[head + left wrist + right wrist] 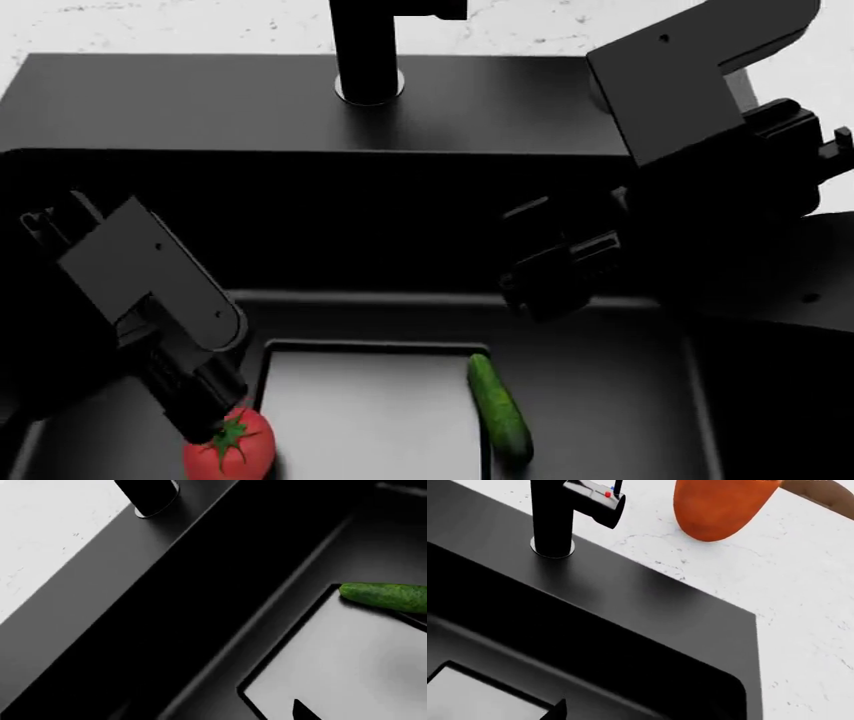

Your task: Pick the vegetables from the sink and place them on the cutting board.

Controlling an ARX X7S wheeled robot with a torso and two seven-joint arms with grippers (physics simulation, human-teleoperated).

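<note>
Down in the sink (441,300), the tomato (230,447) sits at about seven o'clock in the head view, on the dark floor just beside the paler grey cutting board (367,415), its green stem star facing up. The cucumber (499,408) lies at about five o'clock along that board's opposite edge, well apart from the tomato; the left wrist view shows one rounded end of it overlapping the board's corner. Neither vegetable has been lifted, and the cutting board is in sight in all three views.

The left gripper (200,420) hangs right over the tomato, its tip touching or nearly touching the fruit, but whether its jaws are spread or pressed together I cannot tell. The right gripper (561,275) hovers above the basin at about three o'clock, clear of the cucumber, and its jaws are equally unreadable.

Beyond the rim stand the black faucet (367,50) at twelve o'clock and, on the speckled white counter (800,605), a rounded orange-red object (720,507).

The likely trouble is a round tomato on a flat floor: an off-centre pinch could roll it away towards the wall. The left arm also crowds the sink wall.
</note>
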